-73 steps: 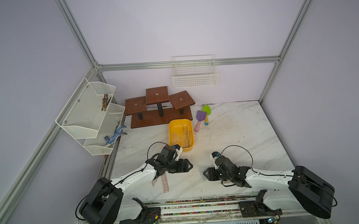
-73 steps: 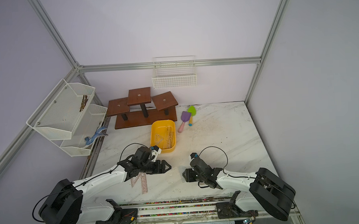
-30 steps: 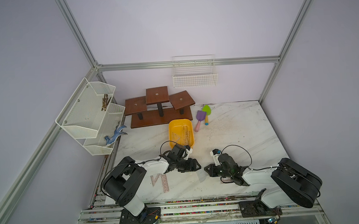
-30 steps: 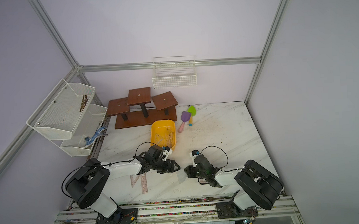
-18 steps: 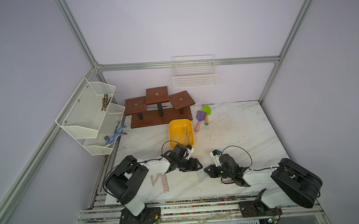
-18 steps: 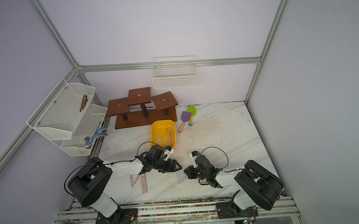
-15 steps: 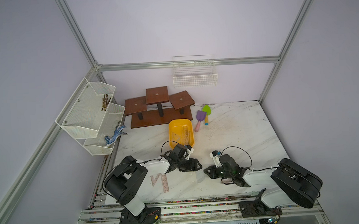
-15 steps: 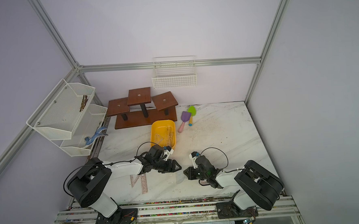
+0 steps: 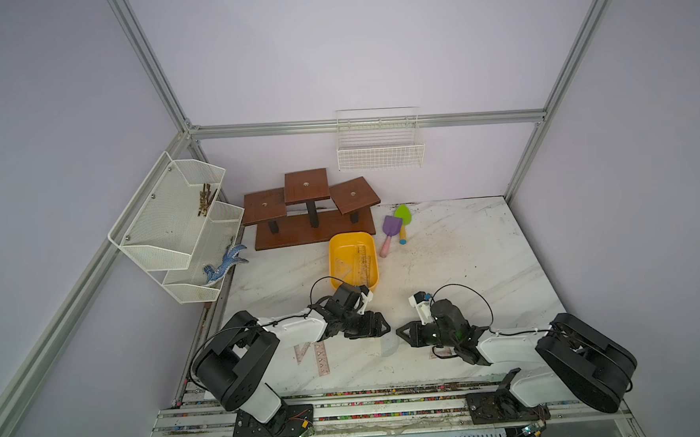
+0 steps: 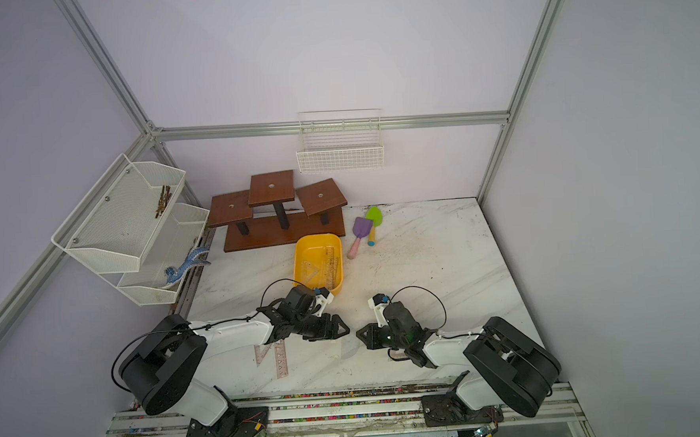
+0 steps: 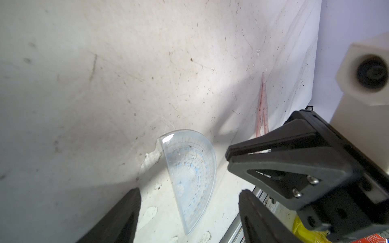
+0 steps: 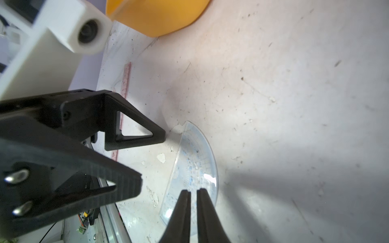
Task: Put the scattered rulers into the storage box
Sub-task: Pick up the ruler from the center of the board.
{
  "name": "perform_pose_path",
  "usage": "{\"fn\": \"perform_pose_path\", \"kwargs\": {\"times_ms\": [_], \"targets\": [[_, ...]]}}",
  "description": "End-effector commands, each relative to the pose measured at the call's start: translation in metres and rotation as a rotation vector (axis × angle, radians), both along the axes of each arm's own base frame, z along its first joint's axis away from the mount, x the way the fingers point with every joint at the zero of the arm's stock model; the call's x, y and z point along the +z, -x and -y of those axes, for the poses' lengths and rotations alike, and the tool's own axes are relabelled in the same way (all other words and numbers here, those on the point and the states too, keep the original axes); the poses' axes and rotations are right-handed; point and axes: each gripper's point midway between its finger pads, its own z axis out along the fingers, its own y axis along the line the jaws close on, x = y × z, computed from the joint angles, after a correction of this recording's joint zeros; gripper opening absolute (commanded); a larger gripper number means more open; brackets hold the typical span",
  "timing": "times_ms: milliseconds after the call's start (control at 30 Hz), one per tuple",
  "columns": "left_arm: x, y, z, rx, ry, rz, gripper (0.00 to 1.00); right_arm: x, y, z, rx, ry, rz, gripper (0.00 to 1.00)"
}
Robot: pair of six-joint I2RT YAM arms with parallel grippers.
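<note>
A clear half-round protractor [image 11: 190, 174] lies flat on the marble near the table's front, between my two grippers. My left gripper [image 11: 189, 192] is open, its fingers standing on either side of the protractor's straight end. My right gripper [image 12: 193, 191] is nearly shut with its tips over the protractor's [image 12: 195, 160] curved edge; nothing shows between the fingers. In a top view the grippers [image 9: 381, 329] [image 9: 401, 332] nearly meet tip to tip. The yellow storage box [image 9: 332, 261] behind them holds several rulers [image 9: 361, 262]. Pinkish rulers [image 9: 320, 356] lie under my left arm, and another [image 9: 439, 352] under the right.
Purple and green toy shovels [image 9: 392, 229] lie right of the box. A brown wooden stand [image 9: 312, 229] sits behind it. A white mesh rack [image 9: 176, 224] hangs on the left wall and a wire basket [image 9: 379, 144] on the back wall. The front rail [image 9: 390, 390] runs along the table's front edge.
My left gripper has reached right toward the protractor and its jaws have narrowed a little. The right gripper has closed most of the way at almost the same spot.
</note>
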Motion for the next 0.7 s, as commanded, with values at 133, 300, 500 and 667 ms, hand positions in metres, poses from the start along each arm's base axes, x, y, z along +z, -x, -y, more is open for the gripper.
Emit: {"fn": "perform_pose_path", "kwargs": {"times_ms": [133, 300, 500, 667], "targets": [[-0.018, 0.011, -0.011, 0.018, -0.048, -0.054, 0.81, -0.003, -0.002, -0.005, 0.014, -0.019, 0.001, 0.14], [-0.025, 0.014, -0.008, 0.001, -0.045, -0.086, 0.81, -0.009, 0.000, -0.003, 0.014, -0.007, -0.010, 0.14], [-0.025, 0.015, -0.009, 0.008, -0.044, -0.084, 0.80, 0.001, -0.002, -0.005, 0.019, -0.027, 0.014, 0.13], [-0.025, 0.015, -0.014, 0.023, -0.057, -0.077, 0.80, 0.014, -0.006, -0.008, 0.019, -0.039, 0.038, 0.14]]}}
